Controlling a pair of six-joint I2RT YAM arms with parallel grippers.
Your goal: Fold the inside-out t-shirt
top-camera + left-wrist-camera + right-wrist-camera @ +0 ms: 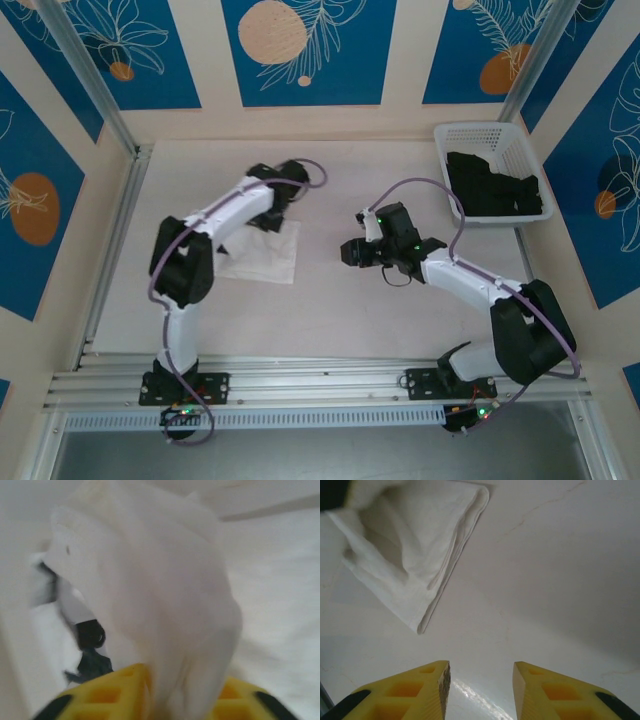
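Observation:
The inside-out t-shirt (262,252) lies as a small white folded stack on the table, left of centre. My left gripper (268,218) is at its far edge, pointing down into it. In the left wrist view a hump of the white t-shirt (150,580) rises between the yellow fingers (115,690). The jaws stand apart, with cloth filling the gap at my left gripper (185,700). My right gripper (348,252) hovers to the right of the shirt, clear of it. It is open and empty (481,690), and the shirt's folded corner (415,545) lies ahead to its left.
A white basket (480,130) holding a black garment (495,185) stands at the back right corner. A metal rail (110,250) runs along the table's left side. Bare table (330,310) lies between the arms and in front of the shirt.

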